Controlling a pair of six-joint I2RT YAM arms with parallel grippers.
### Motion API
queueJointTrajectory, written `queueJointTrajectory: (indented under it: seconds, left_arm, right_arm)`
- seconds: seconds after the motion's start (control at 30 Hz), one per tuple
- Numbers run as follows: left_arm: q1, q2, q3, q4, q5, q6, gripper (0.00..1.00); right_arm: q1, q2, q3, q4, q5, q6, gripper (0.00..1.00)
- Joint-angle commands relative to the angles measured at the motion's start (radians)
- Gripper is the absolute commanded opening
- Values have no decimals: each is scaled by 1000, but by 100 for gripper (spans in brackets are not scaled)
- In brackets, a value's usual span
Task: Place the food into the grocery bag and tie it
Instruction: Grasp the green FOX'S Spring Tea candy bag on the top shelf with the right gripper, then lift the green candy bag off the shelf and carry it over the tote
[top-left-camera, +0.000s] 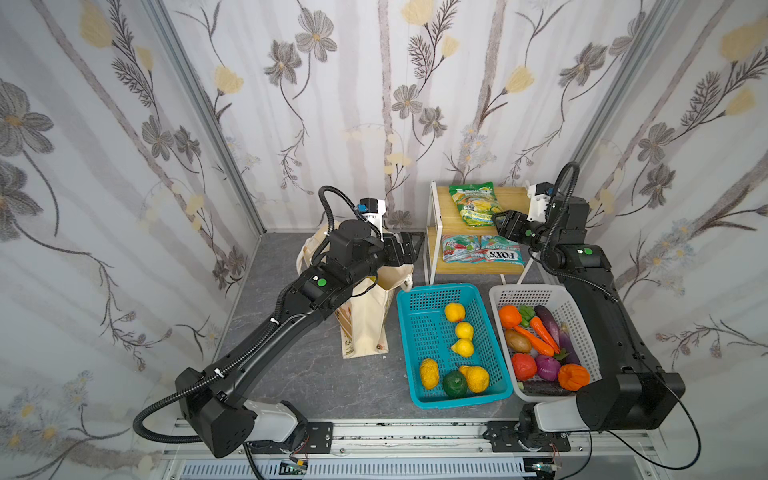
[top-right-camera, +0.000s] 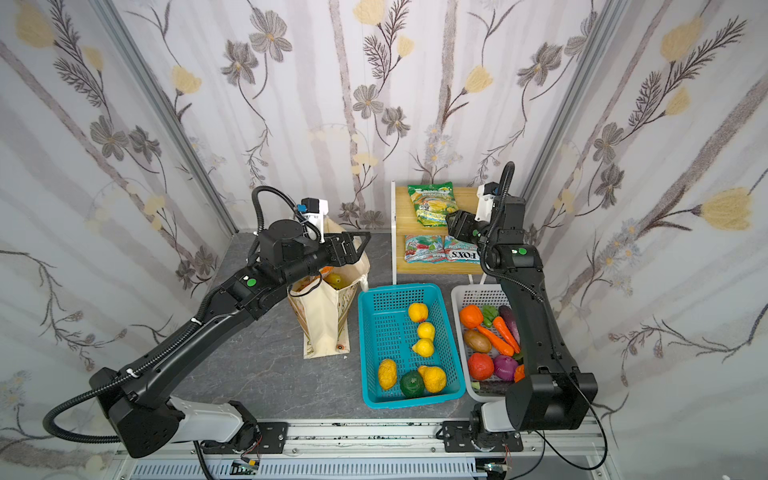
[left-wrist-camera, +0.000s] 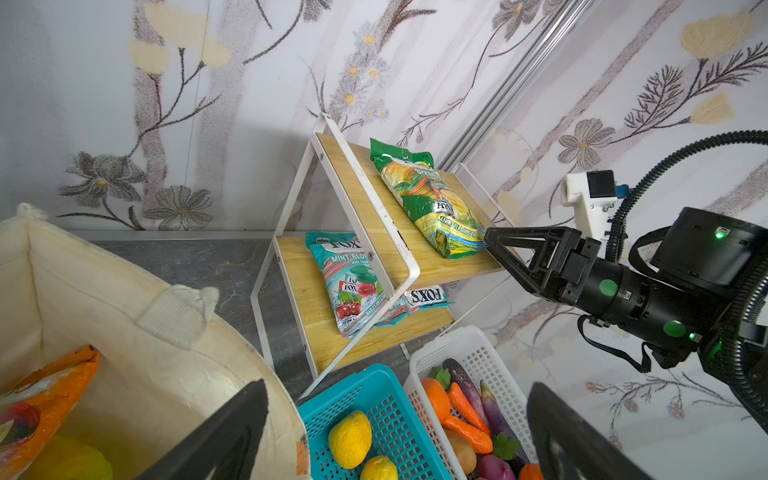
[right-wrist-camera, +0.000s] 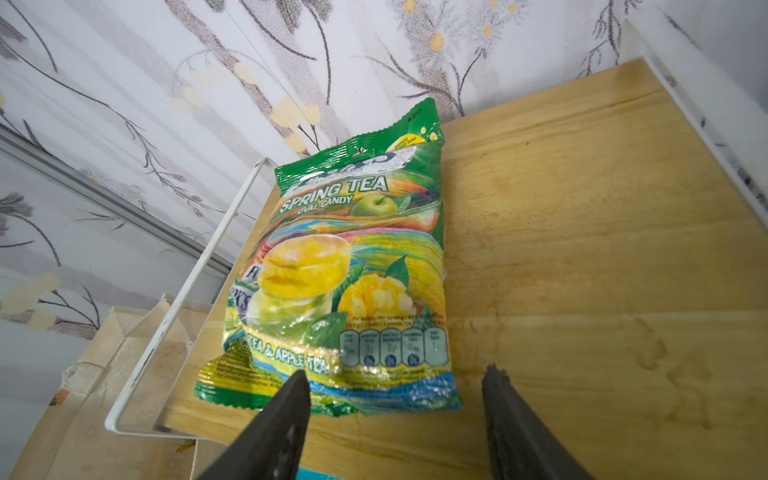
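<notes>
A green candy packet (top-left-camera: 473, 205) (right-wrist-camera: 345, 270) lies flat on the rack's top wooden shelf. My right gripper (top-left-camera: 498, 222) (right-wrist-camera: 397, 371) is at its near end with jaws apart. One finger overlaps the packet's bottom edge and the other stands over bare wood. The cream grocery bag (top-left-camera: 365, 328) (left-wrist-camera: 145, 374) stands upright at the left with its mouth wide. An orange-red packet (left-wrist-camera: 54, 382) and something yellow (left-wrist-camera: 70, 461) lie inside it. My left gripper (top-left-camera: 405, 249) (left-wrist-camera: 397, 388) hovers open and empty by the bag's rim.
Two teal FOX'S packets (top-left-camera: 482, 249) lie on the lower shelf of the white-framed rack (top-left-camera: 432, 232). A blue basket (top-left-camera: 415, 374) with several yellow fruits and a green one sits right of the bag. A white basket (top-left-camera: 498, 293) of vegetables is under my right arm.
</notes>
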Motion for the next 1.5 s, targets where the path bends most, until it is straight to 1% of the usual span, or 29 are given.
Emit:
queueJointTrajectory:
  seconds: [0.0, 0.2, 0.33, 0.37, 0.43, 0.47, 0.57, 0.63, 0.73, 1.0, 1.27, 1.47]
  left_arm:
    - [0, -3, -2, 38, 7, -1, 100]
    - [0, 0, -2, 38, 7, 2, 100]
    - [-1, 3, -2, 39, 9, 2, 100]
    - [-2, 3, -1, 39, 9, 2, 100]
    - [-2, 1, -3, 39, 9, 4, 100]
    - [-2, 0, -4, 39, 9, 4, 100]
    - [-2, -2, -7, 39, 6, 5, 100]
    - [-2, 1, -6, 40, 6, 5, 100]
    - [-2, 2, -1, 39, 7, 7, 100]
    - [-7, -7, 7, 39, -7, 21, 100]
    - [-7, -41, 11, 39, -68, 51, 100]
    - [-2, -52, 5, 38, -76, 48, 100]
  right_arm:
    - [-2, 4, -10, 82, -63, 22, 60]
    - [-4, -4, -50, 135, -91, 49, 45]
    - [-12, -4, -69, 170, -116, 74, 39]
    - [-13, -2, -72, 176, -123, 80, 39]
    - [-15, -4, -83, 191, -133, 88, 34]
    - [-18, -5, -86, 194, -132, 91, 33]
    - [-20, -17, -99, 209, -133, 100, 20]
    - [-24, -25, -110, 229, -145, 108, 16]
    - [-34, -27, -122, 261, -212, 133, 0]
    - [-41, -83, -109, 281, -243, 164, 0]
    - [-34, -157, -61, 274, -228, 184, 0]
    - [38, -184, 13, 232, -192, 171, 0]
